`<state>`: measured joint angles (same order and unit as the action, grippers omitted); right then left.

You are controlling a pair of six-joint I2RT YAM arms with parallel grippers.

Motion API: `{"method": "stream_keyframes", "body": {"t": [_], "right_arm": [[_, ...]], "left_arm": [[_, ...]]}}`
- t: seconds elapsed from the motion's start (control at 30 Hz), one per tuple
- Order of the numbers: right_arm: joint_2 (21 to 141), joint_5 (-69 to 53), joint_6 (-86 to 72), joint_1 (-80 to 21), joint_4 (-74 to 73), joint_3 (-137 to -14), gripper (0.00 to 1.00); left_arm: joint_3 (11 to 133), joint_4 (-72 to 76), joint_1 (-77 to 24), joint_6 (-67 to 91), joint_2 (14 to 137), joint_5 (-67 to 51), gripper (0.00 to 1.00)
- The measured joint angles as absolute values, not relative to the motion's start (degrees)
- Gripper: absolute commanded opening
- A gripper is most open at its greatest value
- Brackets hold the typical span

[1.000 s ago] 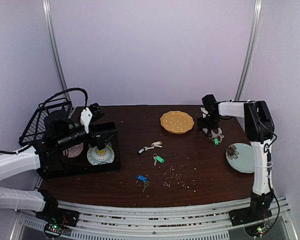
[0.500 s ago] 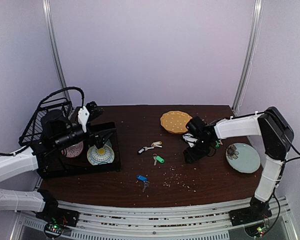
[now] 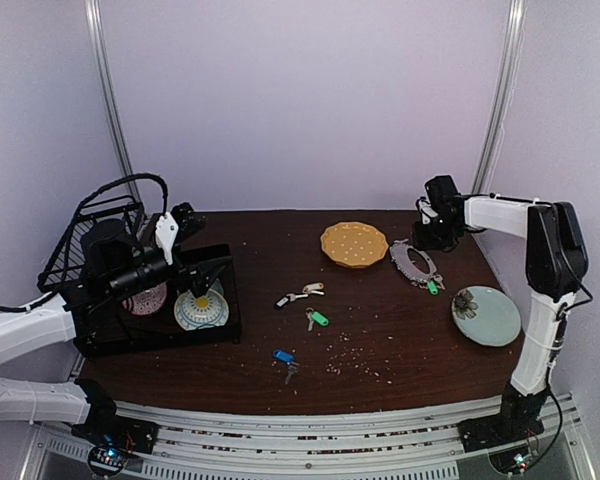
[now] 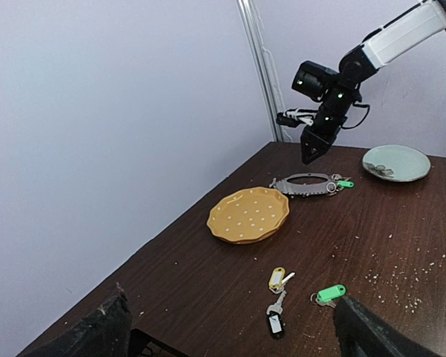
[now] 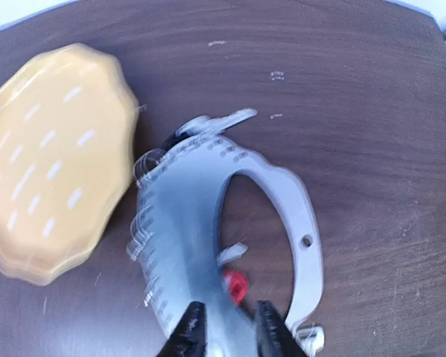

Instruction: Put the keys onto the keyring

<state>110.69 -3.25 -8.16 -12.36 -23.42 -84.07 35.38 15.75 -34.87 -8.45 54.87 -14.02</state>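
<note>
**Approaching the keyring: hazards and clearance**

**State.** The right tool [image 5: 229,311] hangs above the keyring [image 5: 184,223], with its fingers narrowly apart and nothing between them. The left wrist view shows open air between tool tip and ring. The left tool [image 4: 234,306] stands wide apart and holds nothing, well away over the black tray [image 3: 170,330].

**Location.** The keyring lies flat on the desk [image 3: 400,340] directly beneath the right tool. A red tag [image 5: 236,286] sits inside the loop and a green tag [image 3: 432,286] lies at the end nearer the arm bases. The loose keys [image 3: 300,294] lie well apart from the tool, toward the desk centre.

**Hazards.**
- The ring is thin and flat. A narrow finger gap may land on the band instead of straddling it, and the ring would skid.
- The orange plate [image 3: 354,244] lies just beside the ring on the tool's left, so a sideways push would drive the ring into it.
- Tagged keys at the ring may swing or snag when it is lifted.
- The wrist view is blurred, though the ring's opening can still be located.

**Clearance.** The far and right desk edges lie near the tool, with the wall and frame post [image 3: 495,120] behind it. The floral plate [image 3: 500,330] lies toward the arm's base. Open room lies toward the desk centre.
</note>
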Motion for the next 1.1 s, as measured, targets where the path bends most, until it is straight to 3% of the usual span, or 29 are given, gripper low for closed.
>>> {"method": "stream_keyframes", "body": {"t": [0.2,0.4,0.7,1.1], "right_arm": [[128.40,3.53,-9.91,-10.46,-26.83,-102.52,0.07],[135.06,5.17,-9.85,-10.79,-29.87,-108.51,0.06],[123.00,-2.39,-4.58,-13.69,-24.51,-88.18,0.06],[105.58,-12.80,-1.74,-31.24,-22.76,-63.68,0.07]], "left_arm": [[35.38,15.70,-34.94,-8.45,55.00,-13.89,0.98],[35.38,15.62,-34.94,-8.45,55.22,-13.69,0.98],[35.35,15.31,-34.98,-8.47,55.31,-13.69,0.98],[35.38,15.29,-34.98,-8.47,55.31,-13.67,0.98]]}}
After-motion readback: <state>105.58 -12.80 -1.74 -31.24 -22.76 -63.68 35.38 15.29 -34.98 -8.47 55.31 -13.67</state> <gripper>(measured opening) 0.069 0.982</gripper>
